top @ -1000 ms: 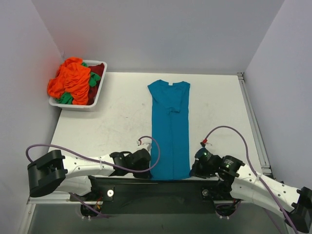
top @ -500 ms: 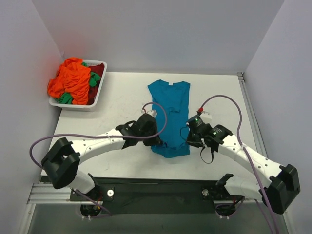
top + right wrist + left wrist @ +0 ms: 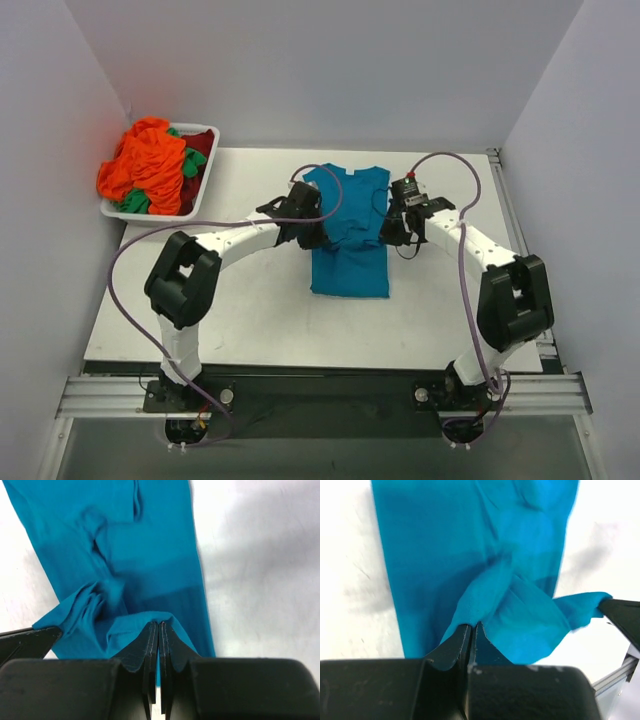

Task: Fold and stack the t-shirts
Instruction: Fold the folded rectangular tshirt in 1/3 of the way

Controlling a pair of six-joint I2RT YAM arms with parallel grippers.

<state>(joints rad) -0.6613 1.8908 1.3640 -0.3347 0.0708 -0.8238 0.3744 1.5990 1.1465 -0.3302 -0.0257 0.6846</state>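
You are partway through folding the blue shirt [image 3: 350, 270]. It lies mid-bench [image 3: 250, 300], and both jaws are pinched tight on its bottom edge, held up near the collar. The other shirts [image 3: 150, 165] wait in the white tray [image 3: 150, 216]. Nothing looks stacked yet.

No text, label, brand, number or sign can be read on anything here

Teal t-shirt [image 3: 350, 268] lies half-folded; other t-shirts [image 3: 150, 165] heaped.
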